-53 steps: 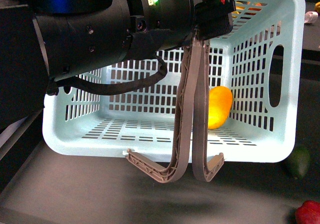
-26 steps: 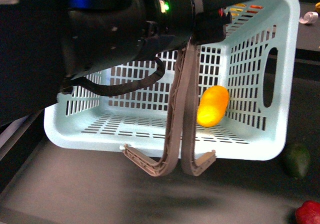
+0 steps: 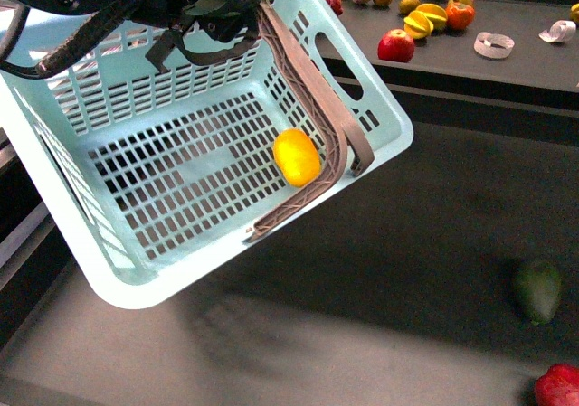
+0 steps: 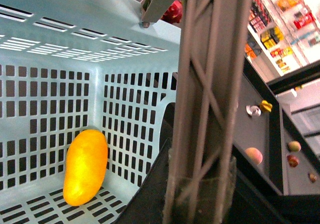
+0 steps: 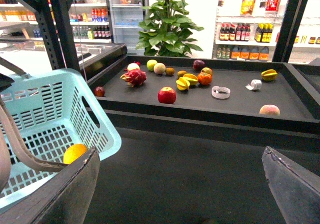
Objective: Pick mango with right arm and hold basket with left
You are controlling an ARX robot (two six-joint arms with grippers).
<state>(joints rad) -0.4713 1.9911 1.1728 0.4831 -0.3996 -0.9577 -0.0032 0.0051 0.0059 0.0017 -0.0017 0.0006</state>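
The pale aqua basket (image 3: 163, 171) hangs tilted in the air at the upper left, its open side facing the camera. My left gripper (image 4: 200, 194) is shut on its grey-brown handles (image 3: 312, 89), which run close past the left wrist camera (image 4: 210, 84). The yellow-orange mango (image 3: 297, 156) lies inside the basket against the handle side; it also shows in the left wrist view (image 4: 85, 166) and the right wrist view (image 5: 75, 153). My right gripper (image 5: 182, 194) is open and empty over the dark table, to the right of the basket (image 5: 50, 114).
A dark green avocado (image 3: 538, 290) and a red fruit (image 3: 558, 386) lie on the dark table at the right. A raised back shelf (image 3: 507, 62) holds a red apple (image 3: 395, 45), cut yellow-orange fruit (image 3: 425, 19), tape rolls and several other fruits.
The basket has swung to the left and turned, its inside still facing the camera. The mango has shifted inside it. The left arm has moved sideways out of the view's middle.
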